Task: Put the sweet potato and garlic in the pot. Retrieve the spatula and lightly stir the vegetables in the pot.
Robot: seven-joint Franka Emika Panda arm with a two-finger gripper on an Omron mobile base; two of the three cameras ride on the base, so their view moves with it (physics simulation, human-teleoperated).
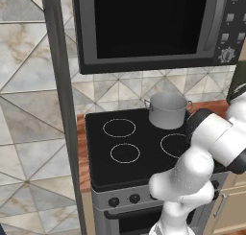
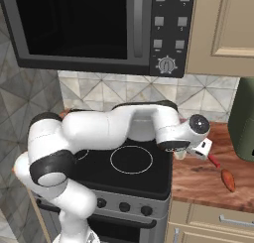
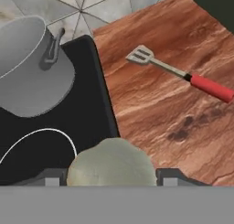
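Observation:
In the hand view a pale garlic (image 3: 111,162) fills the gap between my fingertips, and my gripper (image 3: 112,179) is shut on it above the stove's right edge. In the right base view the gripper (image 2: 181,155) hangs where the cooktop meets the wooden counter. The grey pot (image 3: 32,67) stands on the back right burner, up and left of the garlic; it is also seen as the pot (image 1: 167,110). A spatula (image 3: 183,74) with a red handle lies on the counter. The reddish-orange sweet potato (image 2: 228,180) lies near the counter's front.
A black cooktop (image 1: 120,147) with ringed burners lies under a large microwave (image 2: 99,29). A dark green appliance (image 2: 243,123) stands at the counter's far right, with a wall cabinet (image 2: 223,29) above it. My arm spans the stove front.

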